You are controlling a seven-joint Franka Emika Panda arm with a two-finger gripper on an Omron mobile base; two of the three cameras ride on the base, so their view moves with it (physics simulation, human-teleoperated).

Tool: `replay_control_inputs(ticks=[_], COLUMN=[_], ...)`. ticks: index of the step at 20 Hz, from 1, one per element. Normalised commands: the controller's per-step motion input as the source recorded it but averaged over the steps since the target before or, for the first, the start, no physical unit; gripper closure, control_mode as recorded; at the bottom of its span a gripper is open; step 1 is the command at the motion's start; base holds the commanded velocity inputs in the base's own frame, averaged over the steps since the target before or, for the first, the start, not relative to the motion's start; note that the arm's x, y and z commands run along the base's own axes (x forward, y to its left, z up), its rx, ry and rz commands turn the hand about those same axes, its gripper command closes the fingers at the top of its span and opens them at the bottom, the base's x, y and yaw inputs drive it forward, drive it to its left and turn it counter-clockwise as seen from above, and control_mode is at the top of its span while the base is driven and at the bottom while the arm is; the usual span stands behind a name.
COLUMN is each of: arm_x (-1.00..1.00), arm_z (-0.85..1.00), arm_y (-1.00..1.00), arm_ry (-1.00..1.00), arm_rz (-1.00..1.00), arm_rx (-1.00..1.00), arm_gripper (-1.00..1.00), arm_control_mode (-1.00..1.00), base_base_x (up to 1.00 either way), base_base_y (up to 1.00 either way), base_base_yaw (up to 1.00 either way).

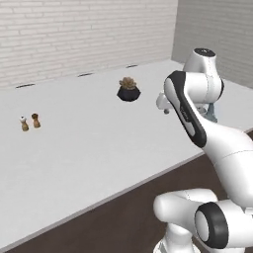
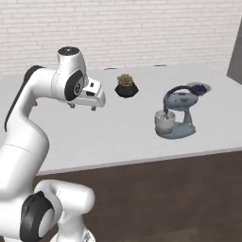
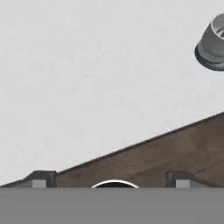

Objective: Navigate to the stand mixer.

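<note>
The mixer (image 2: 178, 115) stood on the white counter (image 2: 123, 127), toward its right end and near the front edge, with its bowl (image 3: 215, 40) under the head. A black pot with a plant (image 2: 126, 86) stood behind it to the left. The gripper (image 3: 111, 178) hung above the counter edge, its fingers apart and holding nothing. Two small shakers (image 1: 29, 121) stood far left.

one stand mixer (image 2: 178, 115), one potted plant (image 2: 126, 86), two small shakers (image 1: 30, 121), possibly salt and pepper, one counter (image 2: 127, 132)
</note>
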Motion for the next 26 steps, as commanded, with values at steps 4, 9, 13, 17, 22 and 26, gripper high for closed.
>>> replay_control_inputs(ticks=[4, 9, 13, 17, 22, 26], arm_x=[0.00, 0.00, 0.00, 0.00, 0.00, 0.00], arm_z=[0.00, 0.00, 0.00, 0.00, 0.00, 0.00], arm_y=[0.00, 0.00, 0.00, 0.00, 0.00, 0.00], arm_ry=[0.00, 0.00, 0.00, 0.00, 0.00, 0.00], arm_rz=[0.00, 0.00, 0.00, 0.00, 0.00, 0.00], arm_rx=[0.00, 0.00, 0.00, 0.00, 0.00, 0.00], arm_gripper=[-1.00, -1.00, -1.00, -1.00, -1.00, -1.00], arm_control_mode=[1.00, 1.00, 1.00, 1.00, 1.00, 1.00], base_base_x=[0.77, 0.49, 0.29, 0.44, 0.34, 0.16], base_base_y=[-0.93, -0.96, -0.85, -0.69, -0.58, -0.22], base_base_yaw=[0.27, 0.29, 0.32, 0.30, 0.24, 0.10])
